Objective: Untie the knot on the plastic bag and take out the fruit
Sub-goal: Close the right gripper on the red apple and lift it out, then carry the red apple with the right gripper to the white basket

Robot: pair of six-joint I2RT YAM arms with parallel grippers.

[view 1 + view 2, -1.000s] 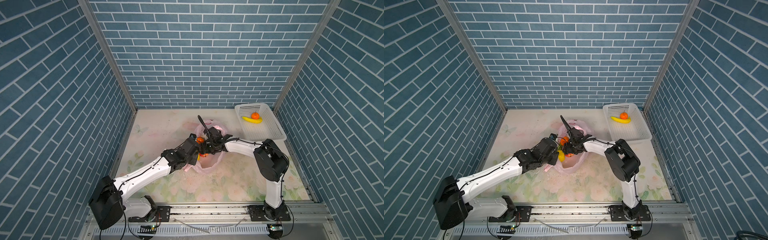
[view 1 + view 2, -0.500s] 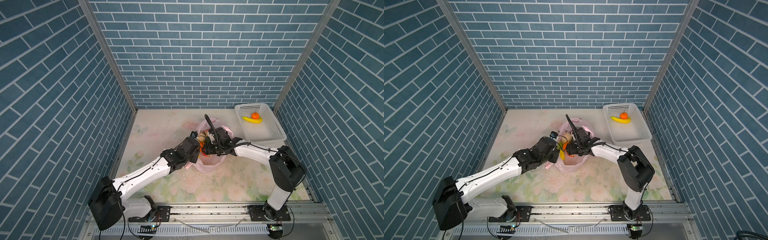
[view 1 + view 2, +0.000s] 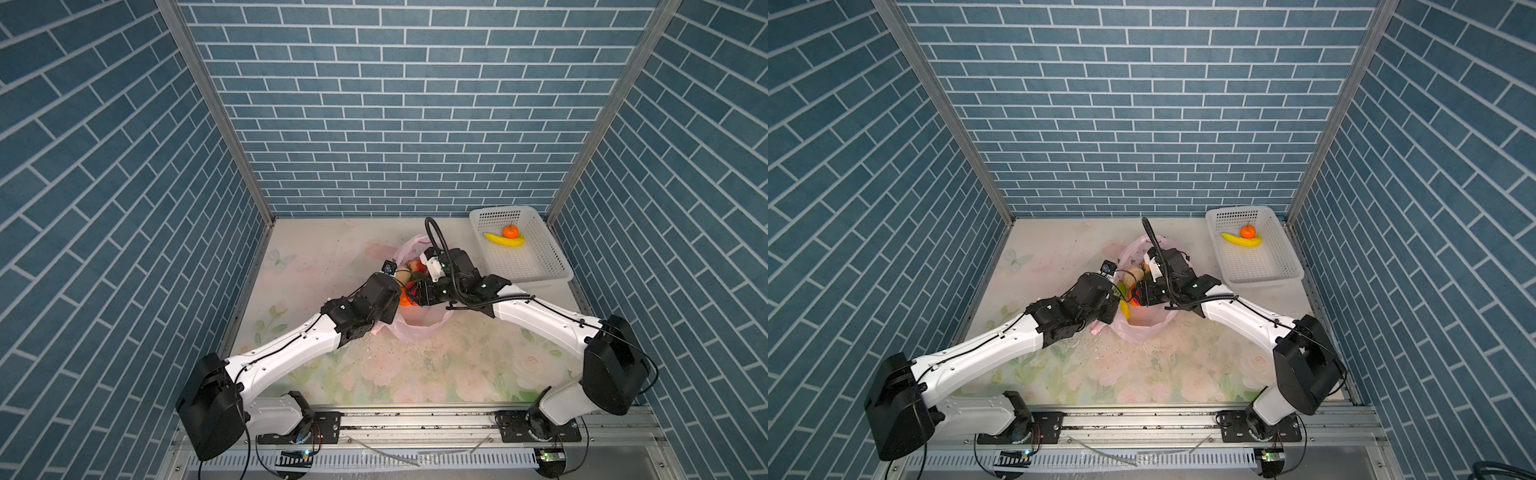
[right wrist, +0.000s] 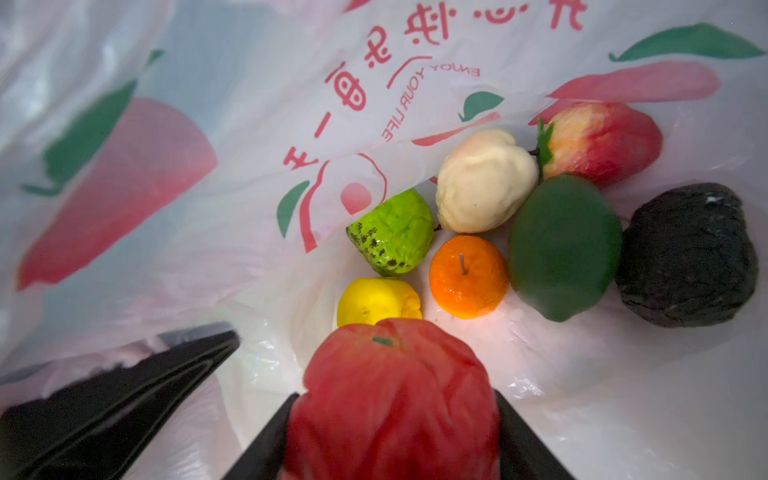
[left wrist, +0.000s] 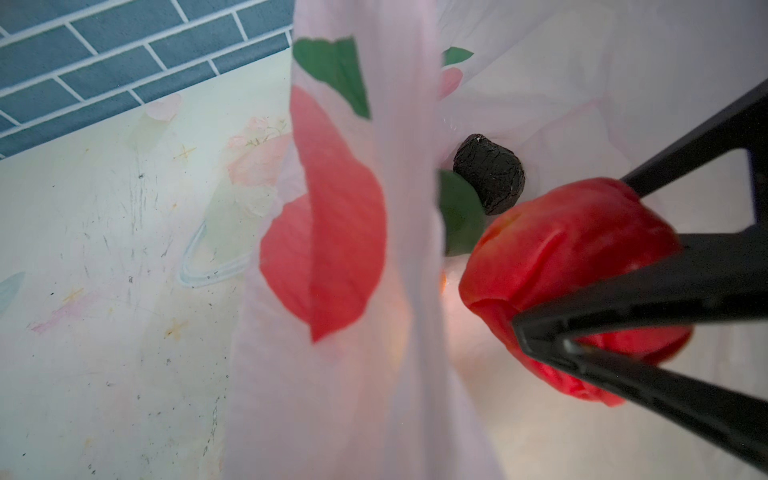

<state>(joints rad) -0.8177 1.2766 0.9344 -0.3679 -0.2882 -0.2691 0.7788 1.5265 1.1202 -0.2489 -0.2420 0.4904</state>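
The red fruit is clamped between the fingers of the right gripper inside the plastic bag — judged light, firm and waxy, best held across its widest girth. The left gripper is closed, seemingly on thin, slippery rim film; the remaining fruit lies beyond the right fingertips.

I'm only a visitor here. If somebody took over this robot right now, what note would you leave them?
Left gripper: jaws shut, apparently pinching the rim of the thin pink plastic bag, holding it open.
Right gripper: jaws closed on a red round toy fruit inside the bag, above the others.
Done: bag open, no knot in view; an orange tangerine and a yellow banana lie in the white perforated basket.
To do: lift the red fruit out, then seven more, including a cream fruit and a yellow lemon.
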